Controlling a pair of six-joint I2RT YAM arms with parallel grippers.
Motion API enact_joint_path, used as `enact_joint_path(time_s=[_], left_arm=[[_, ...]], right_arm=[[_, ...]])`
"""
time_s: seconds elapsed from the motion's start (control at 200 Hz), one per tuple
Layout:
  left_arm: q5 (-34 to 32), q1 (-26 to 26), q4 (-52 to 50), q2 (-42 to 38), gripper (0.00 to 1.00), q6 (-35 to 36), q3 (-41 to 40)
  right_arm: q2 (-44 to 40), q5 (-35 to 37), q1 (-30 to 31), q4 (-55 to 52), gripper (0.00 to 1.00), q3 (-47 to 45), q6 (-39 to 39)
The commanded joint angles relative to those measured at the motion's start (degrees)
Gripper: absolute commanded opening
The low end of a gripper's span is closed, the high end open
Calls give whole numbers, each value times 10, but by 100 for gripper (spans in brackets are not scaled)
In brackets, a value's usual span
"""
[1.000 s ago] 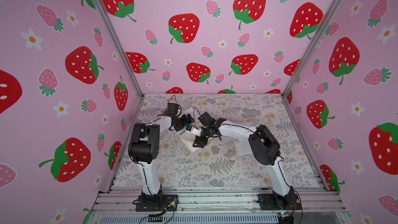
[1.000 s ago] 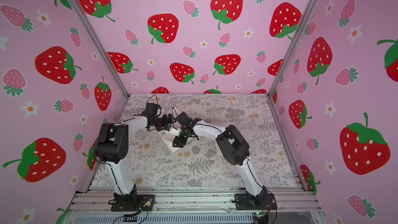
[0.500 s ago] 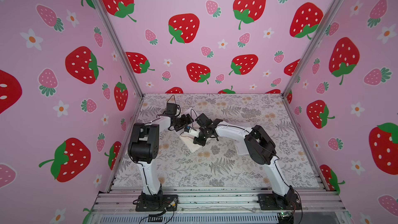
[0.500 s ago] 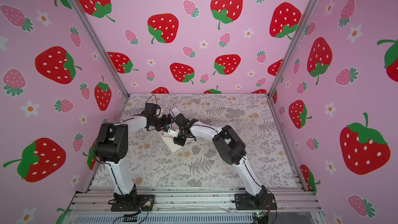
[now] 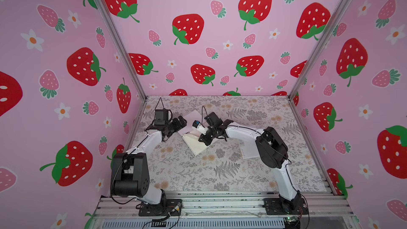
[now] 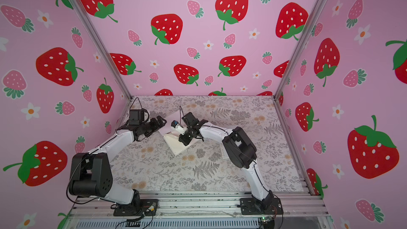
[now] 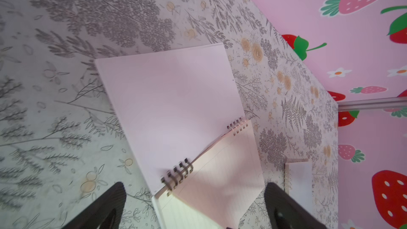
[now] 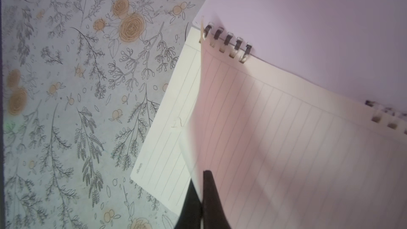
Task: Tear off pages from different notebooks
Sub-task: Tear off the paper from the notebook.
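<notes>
Nearest the robot's base, the white notebook [image 5: 248, 152] lies flat on the floral table [image 5: 198, 172], partly hidden by the right arm. Further in, at mid-table, the pink notebook [image 5: 195, 146] lies open. The right gripper [image 8: 206, 179] is closed fully on the free edge of one lined page [image 8: 286, 150], which is raised off the sheets beneath. Its punched edge sits at the dark coil [image 8: 226, 40]; whether it is attached there cannot be confirmed. Beyond, the left gripper [image 7: 195, 189] hangs near the coil, jaws spread wide, holding nothing. The cover [image 7: 171, 106] lies folded back toward the rear wall.
</notes>
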Motion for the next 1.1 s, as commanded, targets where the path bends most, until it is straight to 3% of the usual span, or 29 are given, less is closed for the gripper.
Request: enact_joint_path(time_s=[0.0,0.17,0.27,0.5,0.58,0.685,0.82,0.99,1.01,1.095], left_arm=[[-10,-1,41,-26,99,-9,-87],[5,-33,53,-22,100,42,-112],[-11,-58,20,15,93,63,-75],[32,-62,64,100,96,22,-30],[59,-57,83,131,90,5,-16],[87,-55,113,152,74,-7,-10],[100,-53,135,156,37,-17,-15],[108,-51,131,155,7,-20,-15],[107,-50,130,154,0,-20,-16],[116,-42,140,154,0,-31,-23]], right_arm=[[-13,-83,-15,11,0,23,57],[-6,-99,-18,-6,0,39,61],[-6,-97,-19,-17,0,45,60],[-15,-98,-19,-24,0,39,57],[-18,-96,-21,-24,0,38,59],[-24,-101,-23,-22,0,35,64],[-28,-90,-26,-18,0,32,72],[-31,-83,-34,-15,0,28,85],[-33,-81,-35,-13,0,27,87],[-42,-73,-43,2,0,16,104]])
